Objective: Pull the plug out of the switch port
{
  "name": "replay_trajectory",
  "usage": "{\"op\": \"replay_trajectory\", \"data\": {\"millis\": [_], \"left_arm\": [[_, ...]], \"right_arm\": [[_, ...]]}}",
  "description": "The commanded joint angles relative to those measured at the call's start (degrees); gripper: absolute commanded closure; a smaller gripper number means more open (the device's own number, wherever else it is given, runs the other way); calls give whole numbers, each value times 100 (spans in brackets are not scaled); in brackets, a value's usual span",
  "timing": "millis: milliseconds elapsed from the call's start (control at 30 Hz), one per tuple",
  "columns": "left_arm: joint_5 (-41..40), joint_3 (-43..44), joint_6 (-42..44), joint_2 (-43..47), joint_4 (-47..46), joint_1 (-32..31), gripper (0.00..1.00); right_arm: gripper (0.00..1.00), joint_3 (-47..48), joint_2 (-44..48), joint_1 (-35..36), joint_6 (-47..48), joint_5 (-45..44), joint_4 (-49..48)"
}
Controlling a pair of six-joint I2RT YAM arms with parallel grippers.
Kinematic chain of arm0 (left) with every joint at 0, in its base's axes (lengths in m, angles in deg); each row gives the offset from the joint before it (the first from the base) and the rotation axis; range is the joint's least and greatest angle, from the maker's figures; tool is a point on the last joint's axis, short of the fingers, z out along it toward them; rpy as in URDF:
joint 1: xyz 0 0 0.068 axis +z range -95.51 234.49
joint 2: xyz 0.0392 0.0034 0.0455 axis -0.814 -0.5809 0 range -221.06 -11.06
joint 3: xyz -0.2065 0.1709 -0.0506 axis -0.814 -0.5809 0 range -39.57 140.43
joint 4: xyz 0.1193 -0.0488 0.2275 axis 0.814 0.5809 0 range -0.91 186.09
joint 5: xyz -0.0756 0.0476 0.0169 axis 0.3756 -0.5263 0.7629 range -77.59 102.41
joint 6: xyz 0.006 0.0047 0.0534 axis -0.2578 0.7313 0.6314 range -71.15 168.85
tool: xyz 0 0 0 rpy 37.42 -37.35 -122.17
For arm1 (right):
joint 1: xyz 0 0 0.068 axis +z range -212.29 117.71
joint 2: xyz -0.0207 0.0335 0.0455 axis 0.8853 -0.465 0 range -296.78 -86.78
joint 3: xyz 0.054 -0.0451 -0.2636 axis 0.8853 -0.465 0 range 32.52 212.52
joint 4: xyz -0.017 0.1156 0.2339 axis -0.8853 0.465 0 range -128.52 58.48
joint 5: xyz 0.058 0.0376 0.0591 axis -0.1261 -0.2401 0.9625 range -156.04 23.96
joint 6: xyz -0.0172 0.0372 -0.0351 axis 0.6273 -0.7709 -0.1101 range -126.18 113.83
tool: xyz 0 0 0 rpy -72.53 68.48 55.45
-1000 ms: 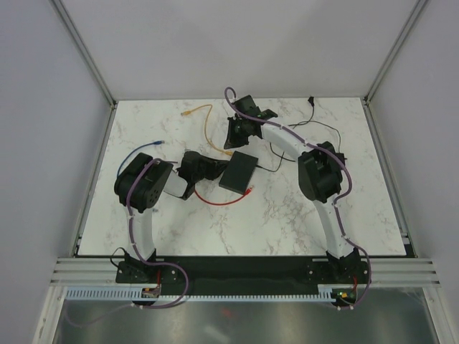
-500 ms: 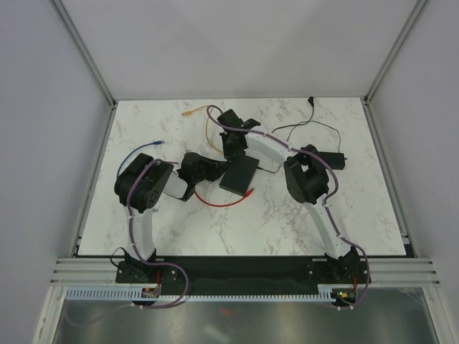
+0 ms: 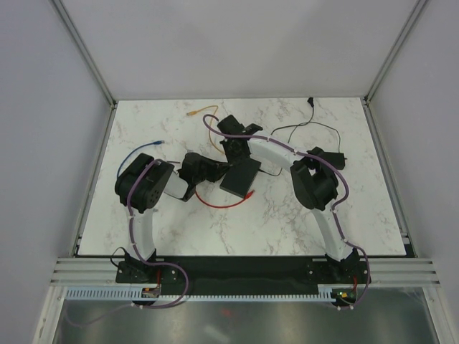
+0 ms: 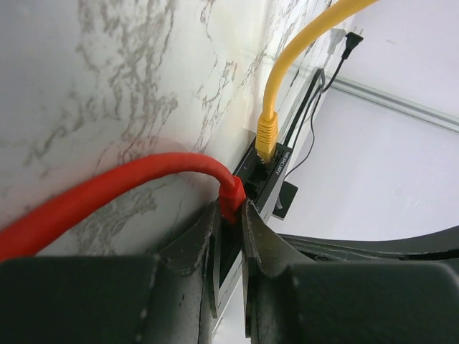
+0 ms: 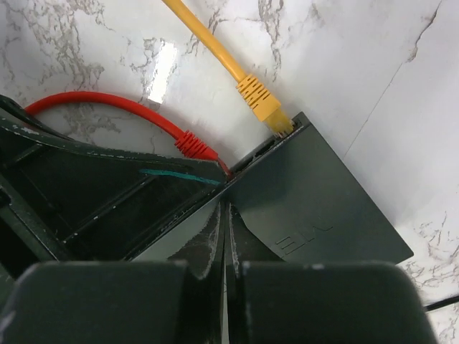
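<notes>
Red plug (image 4: 231,197): seated in a port on the left edge of the black switch (image 5: 308,193), which lies tilted mid-table, ports facing left; just beside the yellow plug (image 4: 267,136) in the neighbouring port

Holding tool: left gripper (image 4: 229,215), jaws narrow, clamped on the plug body from both sides, fingers (image 4: 204,229) close against the switch face

Bracing tool: right gripper (image 5: 224,215), jaws closed on nothing, tips apparently resting on the switch lid near the port edge

Hazards, as judged:
- latch tab left unpressed: a pull would drag the whole switch left instead of freeing the plug
- right tips bear on a smooth lid: they may skid, and the brace is lost
- grip sits well forward on the plug: fingers may still slide onto the red cable (image 3: 222,203) and strain it
- yellow plug close by: a skewed pull could knock it

Appearance: small moulded connector, bright red with a ribbed boot, fully inserted; thick red cable loops away to the near side; latch tab not visible
</notes>
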Motion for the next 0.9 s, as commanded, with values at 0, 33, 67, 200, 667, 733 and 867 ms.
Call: {"op": "replay_trajectory", "data": {"millis": [0, 33, 67, 200, 667, 733, 867], "left_arm": [[-261, -58, 191, -133, 639, 188, 98], [-235, -6, 287, -124, 709, 188, 98], [-226, 21, 331, -98, 788, 188, 98], [-173, -75, 253, -151, 631, 162, 98], [-103, -278, 191, -54, 481, 179, 98], [-138, -286, 112, -72, 428, 188, 98], [-164, -330, 77, -80, 340, 355, 98]], "right_arm": [[100, -354, -155, 33, 167, 227, 527], [100, -381, -146, 33, 176, 174, 518], [100, -390, -112, 25, 193, 104, 500], [100, 346, -137, 16, 106, -81, 456], [100, 1003, -798, -2, 123, -256, 641], [100, 482, -387, -2, 114, -441, 597], [100, -267, 29, -2, 193, -696, 342]]}}
